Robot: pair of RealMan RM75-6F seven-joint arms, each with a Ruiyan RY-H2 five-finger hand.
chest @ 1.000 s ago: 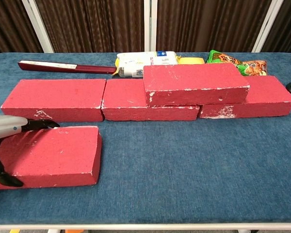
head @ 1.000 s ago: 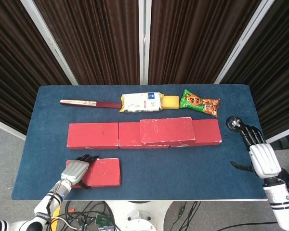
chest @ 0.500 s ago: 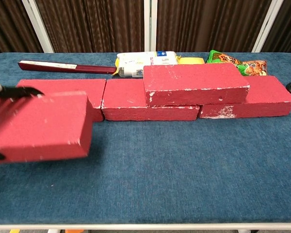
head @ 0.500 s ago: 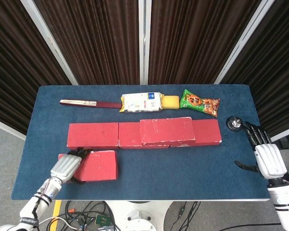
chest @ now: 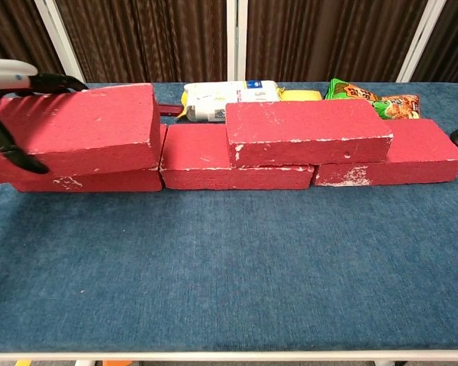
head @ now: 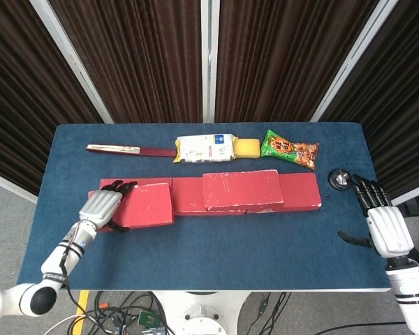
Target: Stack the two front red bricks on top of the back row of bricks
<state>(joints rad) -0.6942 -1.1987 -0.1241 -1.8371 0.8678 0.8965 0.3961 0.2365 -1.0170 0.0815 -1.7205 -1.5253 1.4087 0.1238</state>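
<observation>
Left hand point(head: 103, 208) grips the second red brick point(chest: 84, 130) by its left end, carried over the back row point(head: 293, 192), above its leftmost brick; whether it has landed is unclear. First stacked brick point(chest: 305, 131) bridges a joint, staggered for stability. Right hand point(head: 385, 227) hangs idle, fingers apart, holding nothing. Snack packet point(head: 290, 150) print unreadable.

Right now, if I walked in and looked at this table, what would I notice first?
Probably the big red brick that the robot's left hand holds up over the left end of the back row of bricks. Next, a second red brick already sitting on top of that row, right of the middle. Behind the bricks lie snack packets, and the right hand waits open near the right edge.
</observation>
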